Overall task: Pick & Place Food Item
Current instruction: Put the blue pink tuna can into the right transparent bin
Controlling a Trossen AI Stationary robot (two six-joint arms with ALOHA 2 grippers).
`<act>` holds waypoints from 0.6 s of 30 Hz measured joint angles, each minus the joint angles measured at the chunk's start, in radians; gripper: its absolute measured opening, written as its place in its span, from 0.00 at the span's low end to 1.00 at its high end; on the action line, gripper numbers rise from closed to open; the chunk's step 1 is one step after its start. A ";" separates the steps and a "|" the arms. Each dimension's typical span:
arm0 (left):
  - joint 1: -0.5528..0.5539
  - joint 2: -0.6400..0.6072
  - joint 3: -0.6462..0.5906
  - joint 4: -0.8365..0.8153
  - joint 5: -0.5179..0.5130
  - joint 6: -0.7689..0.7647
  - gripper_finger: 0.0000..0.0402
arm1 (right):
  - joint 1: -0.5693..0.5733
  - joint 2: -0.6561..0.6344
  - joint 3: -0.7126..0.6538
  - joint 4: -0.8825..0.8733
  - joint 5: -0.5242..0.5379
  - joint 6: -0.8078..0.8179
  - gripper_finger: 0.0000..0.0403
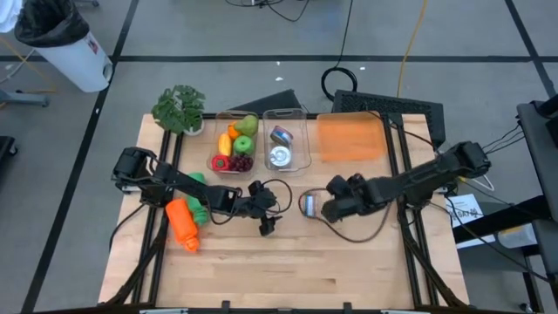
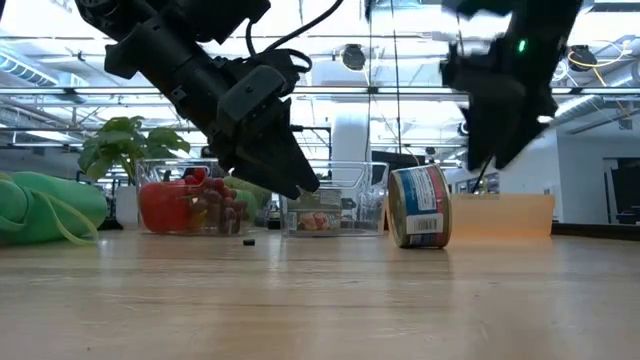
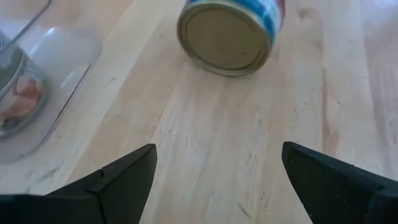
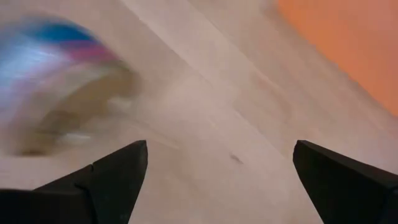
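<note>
the can (image 1: 309, 205) is a short metal cylinder with a blue, white and red label, lying on its side on the pale wooden table (image 1: 288, 270), its dull gold end toward my left gripper (image 1: 267, 220). both my pincers are spread wide and empty. it rests between them, just beside my right gripper (image 1: 327, 209), in front of the clear plastic tub (image 1: 301, 157) holding more tins.

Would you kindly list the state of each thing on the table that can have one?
Can: on its side on the wood, free of both grippers.
Left gripper: open, empty.
Right gripper: open, empty, beside the can.
Fruit container: uncovered, full of fruit.
Second container: uncovered, holds cans.
</note>
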 joint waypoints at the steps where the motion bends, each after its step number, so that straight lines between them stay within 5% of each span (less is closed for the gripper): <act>1: 0.003 0.000 0.000 0.006 0.003 0.003 0.90 | 0.027 -0.013 0.000 0.031 0.019 0.001 0.95; 10: 0.040 0.000 0.000 0.005 0.041 0.038 0.90 | 0.136 -0.005 -0.138 0.591 0.003 -0.024 0.95; 18: 0.064 0.000 0.000 0.003 0.102 0.078 0.90 | 0.185 0.143 -0.080 0.640 0.196 0.000 0.95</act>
